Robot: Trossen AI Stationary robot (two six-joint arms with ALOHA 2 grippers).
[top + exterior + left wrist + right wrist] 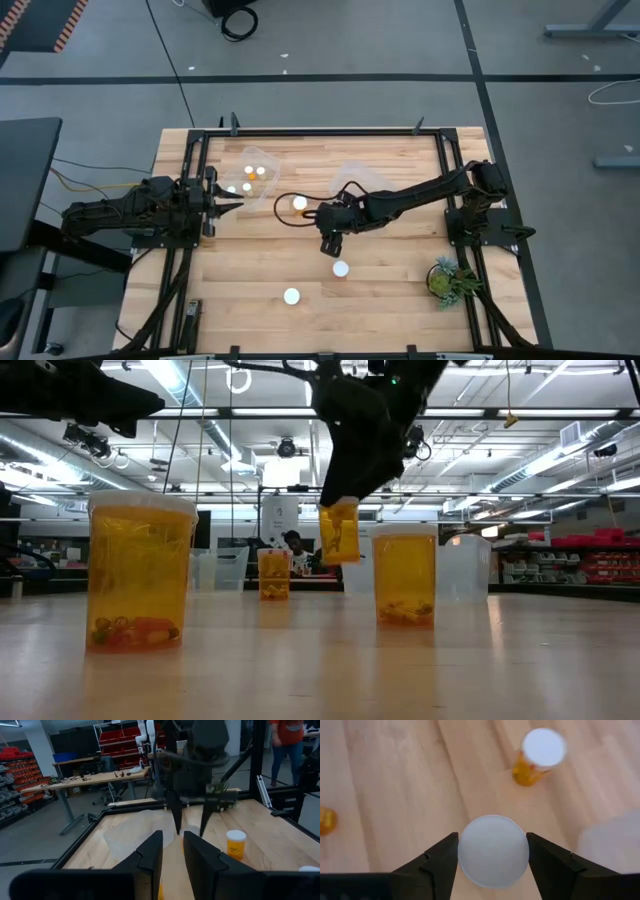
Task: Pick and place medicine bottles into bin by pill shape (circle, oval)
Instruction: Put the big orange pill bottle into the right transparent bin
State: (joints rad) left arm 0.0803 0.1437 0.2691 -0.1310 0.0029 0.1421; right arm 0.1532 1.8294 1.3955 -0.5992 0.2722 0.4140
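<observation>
Right hand pinches 1 white-capped bottle aloft; clear bin holds 4 bottles; left hand slightly spread

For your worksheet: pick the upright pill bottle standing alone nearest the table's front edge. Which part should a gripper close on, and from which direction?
Grip the round white cap of the front bottle, coming straight down from above. It stands upright with open wood around it, so fingers fit on either side. The right gripper holds its bottle just this way, fingers on opposite sides of the cap.
</observation>
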